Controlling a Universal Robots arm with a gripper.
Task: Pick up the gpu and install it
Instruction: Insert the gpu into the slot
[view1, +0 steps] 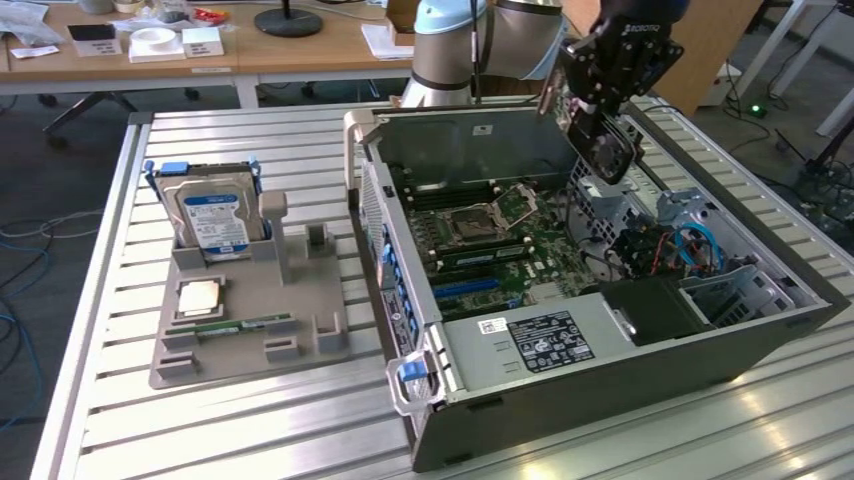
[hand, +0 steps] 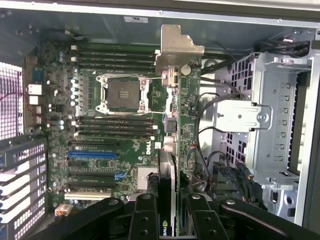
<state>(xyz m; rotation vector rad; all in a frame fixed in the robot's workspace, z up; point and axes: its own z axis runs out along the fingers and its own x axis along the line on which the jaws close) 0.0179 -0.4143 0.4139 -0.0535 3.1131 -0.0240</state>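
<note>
Gripping the graphics card (hand: 186, 120) edge-on, my gripper (hand: 172, 205) is clamped on it above the open computer case (view1: 641, 350). I count one thin dark board, one round fan (view1: 611, 150) and one silver bracket (hand: 177, 45). Outside, one hard drive (view1: 214, 215) stands in one grey holder (view1: 254, 345).

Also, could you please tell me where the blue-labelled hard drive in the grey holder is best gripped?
I'd take the hard drive by its exposed top edge, coming straight down from above and pinching its two broad faces. It stands upright in the grey holder, whose slot hides its lower end, so only the upper part is free.
</note>
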